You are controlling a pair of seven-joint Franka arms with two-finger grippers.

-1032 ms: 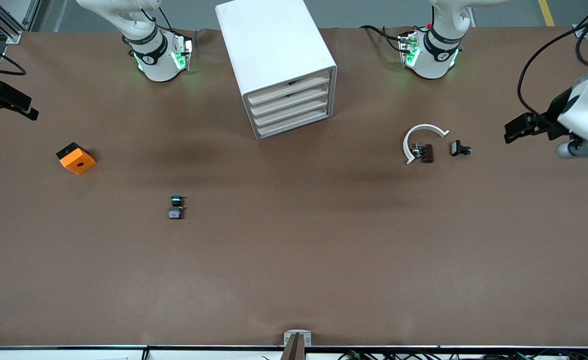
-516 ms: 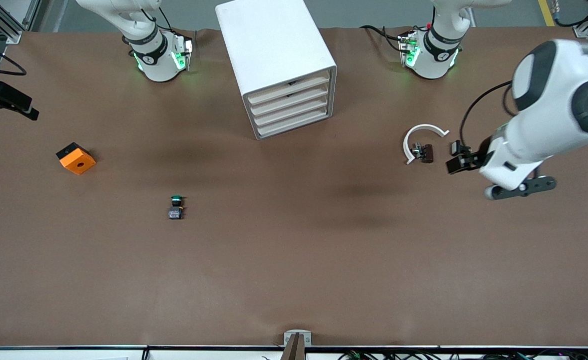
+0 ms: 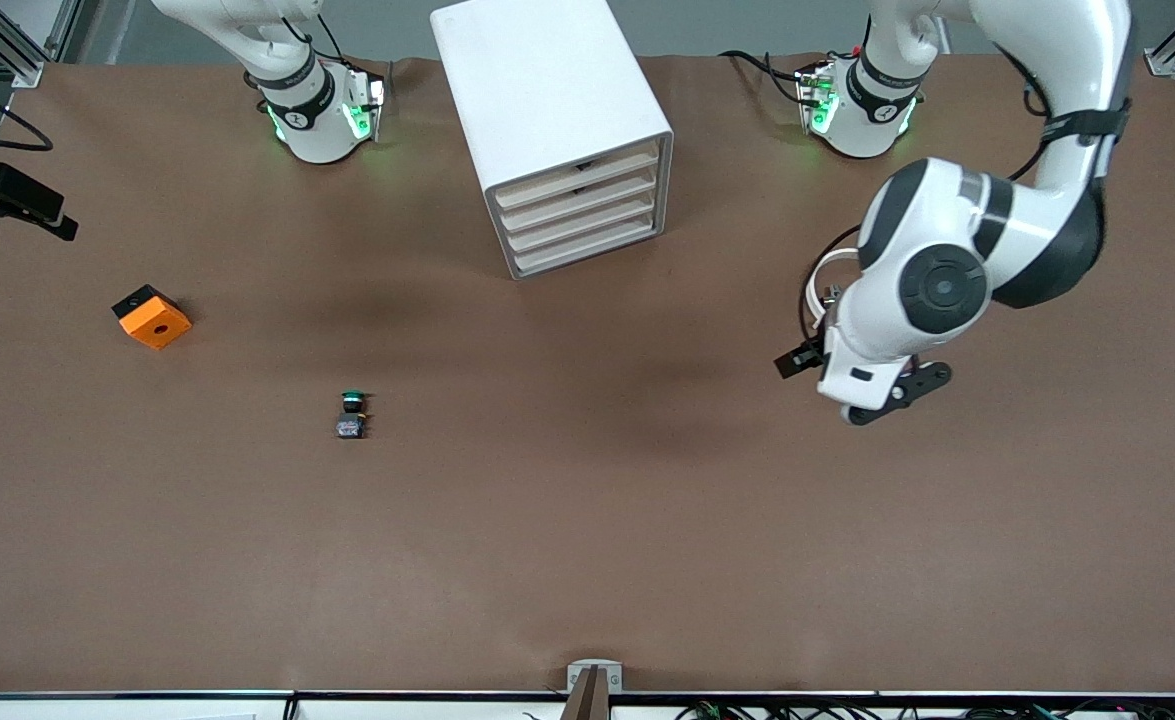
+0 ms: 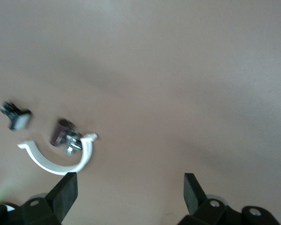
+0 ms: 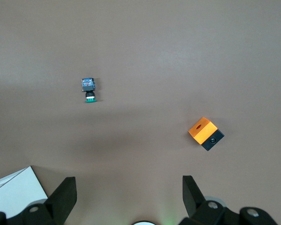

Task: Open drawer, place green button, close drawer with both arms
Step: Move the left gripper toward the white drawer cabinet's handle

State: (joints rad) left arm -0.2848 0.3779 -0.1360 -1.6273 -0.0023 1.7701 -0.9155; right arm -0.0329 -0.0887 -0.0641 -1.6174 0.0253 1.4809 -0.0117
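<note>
The white cabinet (image 3: 547,90) stands near the arms' bases, and its lowest drawer (image 3: 587,251) is shut like the three above it. The button (image 3: 352,412), green cap and dark body, lies on the bare mat nearer the front camera; it shows too in the right wrist view as the button (image 5: 89,89). My left gripper (image 3: 799,362) hangs open over bare mat beside the clip, its left gripper (image 4: 129,192) fingers wide apart with nothing between them. High over the table's left end, my right gripper (image 5: 129,197) is open and empty, and at the left edge of the front view.
An orange cube (image 3: 151,316) lies toward the right arm's end. A brown clip (image 4: 61,133) with a white curved strip (image 4: 56,159) and a small black part (image 4: 16,117) lie under the left arm's wrist. A cabinet corner (image 5: 11,192) shows in the right wrist view.
The left arm has swung in from its end of the table, across the clip and small black part, toward the middle. Its gripper stays open. Nothing else has moved.
</note>
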